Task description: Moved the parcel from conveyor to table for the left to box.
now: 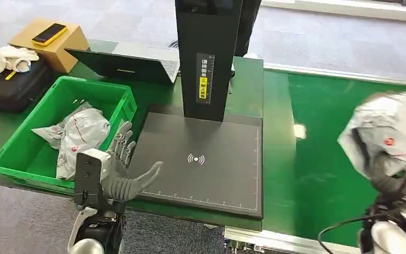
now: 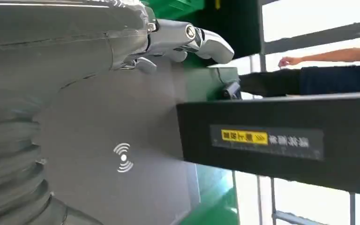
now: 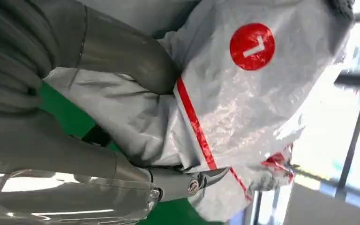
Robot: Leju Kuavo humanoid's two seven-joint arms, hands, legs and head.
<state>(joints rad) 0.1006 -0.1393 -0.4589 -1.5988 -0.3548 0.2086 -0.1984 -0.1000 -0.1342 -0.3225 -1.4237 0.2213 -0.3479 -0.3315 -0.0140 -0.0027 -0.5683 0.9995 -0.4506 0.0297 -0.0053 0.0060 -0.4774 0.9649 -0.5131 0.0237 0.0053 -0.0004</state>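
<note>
Right hand (image 3: 136, 136) grips the parcel (image 1: 388, 132) above the conveyor (image 1: 317, 174); left hand (image 1: 121, 169) spread empty at the pad's (image 1: 206, 180) edge.

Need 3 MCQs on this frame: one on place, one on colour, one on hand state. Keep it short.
1. Where is the grey parcel with red markings?
A. In the green bin
B. In the right hand, above the green conveyor belt
C. Flat on the black scanner pad

2. What colour is the phone on the cardboard box?
A. Yellow
B. Blue
C. White

3. What state is the left hand in?
A. Gripping a parcel
B. Closed in a fist
C. Holding nothing, fingers spread

Key:
1 B: the right wrist view shows the right hand wrapped round the parcel, and the head view shows it over the conveyor belt.
2 A: the phone's body is yellow in the head view.
3 C: its fingers are apart at the edge of the scanner pad, beside the green bin, with nothing in them.
</note>
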